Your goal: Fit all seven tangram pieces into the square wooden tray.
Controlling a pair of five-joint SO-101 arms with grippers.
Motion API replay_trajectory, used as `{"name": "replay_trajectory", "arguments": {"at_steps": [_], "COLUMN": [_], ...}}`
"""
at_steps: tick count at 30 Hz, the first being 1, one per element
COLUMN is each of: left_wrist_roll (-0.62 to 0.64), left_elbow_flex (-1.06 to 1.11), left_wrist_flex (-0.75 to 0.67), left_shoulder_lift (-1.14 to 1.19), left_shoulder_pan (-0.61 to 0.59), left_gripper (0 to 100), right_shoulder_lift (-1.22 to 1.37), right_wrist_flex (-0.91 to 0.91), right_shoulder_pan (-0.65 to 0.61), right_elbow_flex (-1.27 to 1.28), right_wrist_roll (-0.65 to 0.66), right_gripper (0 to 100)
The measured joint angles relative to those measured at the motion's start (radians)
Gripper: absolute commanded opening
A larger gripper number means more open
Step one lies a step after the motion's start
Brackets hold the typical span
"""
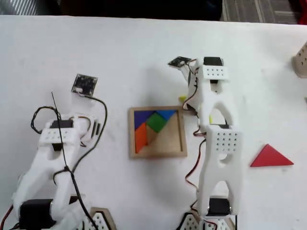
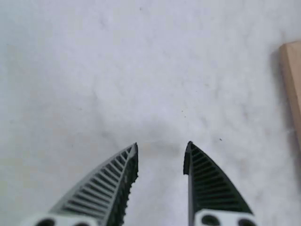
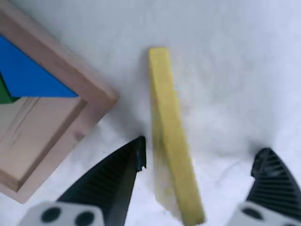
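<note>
The square wooden tray (image 1: pixel 157 154) lies mid-table and holds purple (image 1: pixel 139 118), blue (image 1: pixel 166 114), green (image 1: pixel 156 122) and orange (image 1: pixel 140 137) pieces in its far and left part. A red triangle (image 1: pixel 270 157) lies flat on the table to the right. A yellow piece (image 3: pixel 171 136) stands on edge just off the tray's corner (image 3: pixel 70 70), between the fingers of my right gripper (image 3: pixel 203 150), which is open and not closed on it. My left gripper (image 2: pixel 161 150) is open over bare table, left of the tray's edge (image 2: pixel 292 84).
A perforated wooden block (image 1: pixel 301 60) stands at the far right edge. Black cables (image 1: pixel 98 129) loop beside the left arm. Both arm bases sit at the table's near edge.
</note>
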Motion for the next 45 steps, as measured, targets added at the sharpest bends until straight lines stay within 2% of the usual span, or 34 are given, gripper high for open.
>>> {"name": "replay_trajectory", "arguments": {"at_steps": [3,8,10,12,22,26,28,33,35,45], "left_wrist_roll": [0.0,0.0,0.0,0.0,0.0,0.0,0.0,0.0,0.0,0.0], "left_elbow_flex": [0.0,0.0,0.0,0.0,0.0,0.0,0.0,0.0,0.0,0.0], "left_wrist_flex": [0.0,0.0,0.0,0.0,0.0,0.0,0.0,0.0,0.0,-0.003], "left_shoulder_lift": [0.0,0.0,0.0,0.0,0.0,0.0,0.0,0.0,0.0,0.0], "left_shoulder_pan": [0.0,0.0,0.0,0.0,0.0,0.0,0.0,0.0,0.0,0.0], "left_gripper": [17,17,17,17,17,17,17,17,17,17], "right_shoulder_lift": [0.037,0.092,0.1,0.1,0.103,0.048,0.005,-0.081,-0.083,-0.025], "right_wrist_flex": [0.032,0.049,0.049,0.049,0.049,0.051,0.057,0.066,0.051,-0.077], "right_shoulder_pan": [0.0,0.006,0.008,0.008,0.008,0.006,0.005,-0.009,-0.018,-0.049], "right_elbow_flex": [-0.068,-0.167,-0.183,-0.183,-0.18,-0.166,-0.161,-0.161,-0.161,-0.161], "right_wrist_roll": [0.0,0.0,0.0,-0.003,-0.066,-0.133,-0.173,-0.239,-0.242,-0.219], "right_gripper": [28.6,0.4,4.1,1.5,1.7,2.2,6.5,30.0,35.5,36.1]}}
